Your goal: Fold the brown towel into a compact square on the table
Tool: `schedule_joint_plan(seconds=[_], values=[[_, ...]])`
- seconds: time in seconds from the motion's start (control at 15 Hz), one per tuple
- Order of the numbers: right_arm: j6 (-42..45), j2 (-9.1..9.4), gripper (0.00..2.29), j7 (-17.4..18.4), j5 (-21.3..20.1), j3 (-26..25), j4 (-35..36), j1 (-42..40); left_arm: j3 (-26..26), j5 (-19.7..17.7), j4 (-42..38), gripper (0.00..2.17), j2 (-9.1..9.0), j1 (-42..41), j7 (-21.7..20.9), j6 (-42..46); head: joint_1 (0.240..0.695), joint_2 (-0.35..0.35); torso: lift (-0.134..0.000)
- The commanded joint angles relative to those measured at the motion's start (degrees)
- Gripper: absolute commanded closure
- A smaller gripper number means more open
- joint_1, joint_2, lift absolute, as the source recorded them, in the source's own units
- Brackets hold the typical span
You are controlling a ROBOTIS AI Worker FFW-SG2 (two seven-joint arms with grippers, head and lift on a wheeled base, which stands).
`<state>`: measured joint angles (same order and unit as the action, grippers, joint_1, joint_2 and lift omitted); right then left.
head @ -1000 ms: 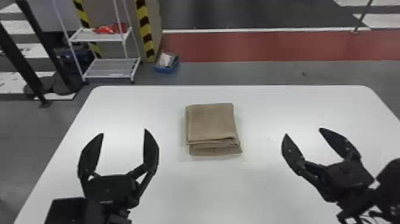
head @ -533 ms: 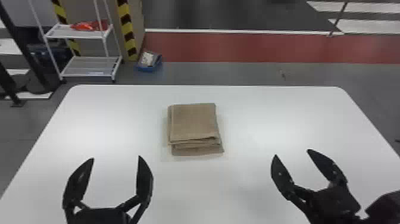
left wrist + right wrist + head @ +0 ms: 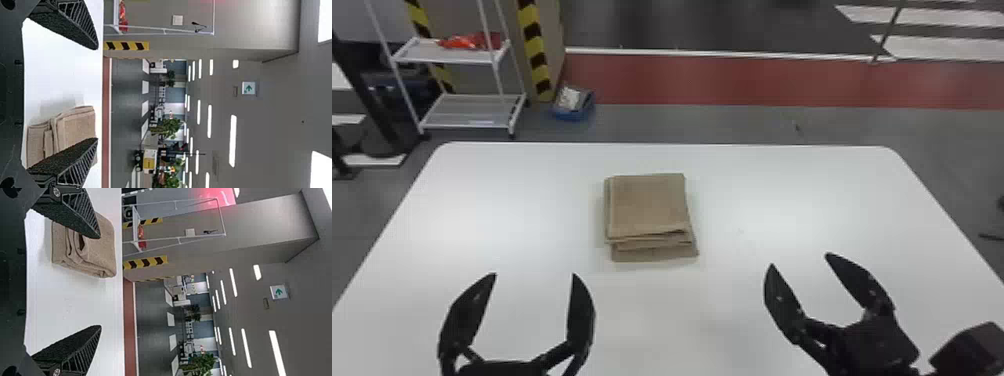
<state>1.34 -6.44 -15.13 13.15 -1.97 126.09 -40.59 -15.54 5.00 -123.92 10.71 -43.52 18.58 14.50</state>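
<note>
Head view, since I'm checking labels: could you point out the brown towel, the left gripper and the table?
Brown towel (image 3: 648, 205): head view, on its top layer.
Left gripper (image 3: 533, 275): head view, midway between its open fingertips.
Table (image 3: 812, 190): head view, bare white top.

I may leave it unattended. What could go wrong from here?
The brown towel lies folded, but its lower layers stick out at the near side; tidying them could loosen the fold. The left gripper and right gripper are open nearer the robot; a low sweep might knock it askew.
</note>
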Motion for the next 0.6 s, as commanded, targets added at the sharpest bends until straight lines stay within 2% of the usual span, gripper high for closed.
schedule_joint_plan(seconds=[0.0,0.2,0.53], values=[[-0.95,-0.5,0.07,0.02,0.39,-0.05,0.74,0.07,0.68,-0.16,-1.41,0.05,-0.16,0.28,-0.3,-2.86,0.695,-0.052,-0.118],[-0.6,-0.94,0.07,-0.51,0.47,-0.14,0.65,0.51,2.26,-0.87,-1.24,0.05,-0.6,1.25,-1.79,-3.57,0.695,-0.044,-0.118],[-0.6,-0.94,0.07,-0.6,0.91,-0.32,0.47,0.95,3.41,-0.96,-2.29,0.04,-0.78,1.16,-1.35,-3.57,0.695,-0.02,-0.118]])
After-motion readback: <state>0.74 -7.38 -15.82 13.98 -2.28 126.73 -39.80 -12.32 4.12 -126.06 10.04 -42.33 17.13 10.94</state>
